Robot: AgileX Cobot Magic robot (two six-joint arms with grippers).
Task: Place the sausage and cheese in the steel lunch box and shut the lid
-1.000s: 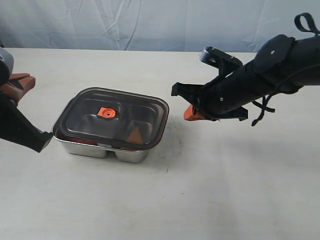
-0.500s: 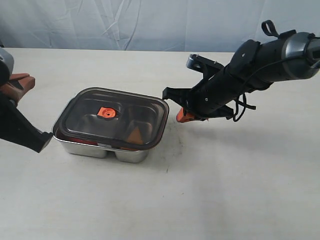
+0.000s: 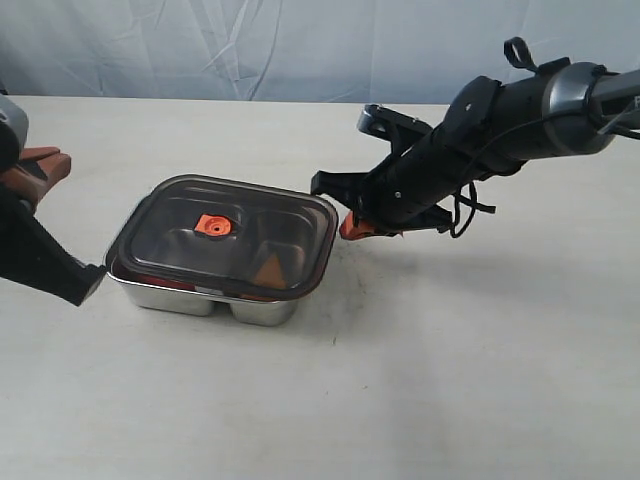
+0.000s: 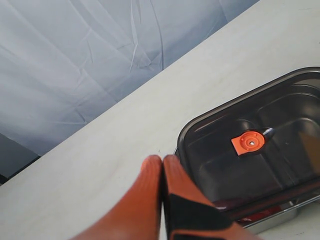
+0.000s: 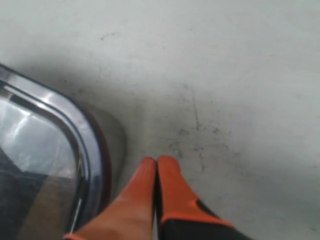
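Observation:
The steel lunch box (image 3: 255, 310) sits left of centre with the dark smoky lid (image 3: 170, 225) lying on top, its orange valve (image 3: 212, 226) in the middle. Through the lid the yellow-orange cheese (image 3: 268, 270) shows in the smaller compartment. A red sliver of the sausage (image 3: 168, 283) shows under the lid's front edge. My right gripper (image 3: 349, 227) is shut and empty, its tip just beside the lid's right edge (image 5: 87, 145). At the far left my left gripper (image 3: 45, 163) is shut and empty, near the lid (image 4: 260, 145) in the left wrist view.
Pale tabletop (image 3: 430, 380) all round the box, with a few dark scuff marks near the box's right side. A wrinkled blue-grey cloth backdrop (image 3: 300, 45) hangs behind the table's far edge.
The right arm has swung left and down, bringing its shut gripper close to the lid's right edge. The left arm, box and lid have not moved.

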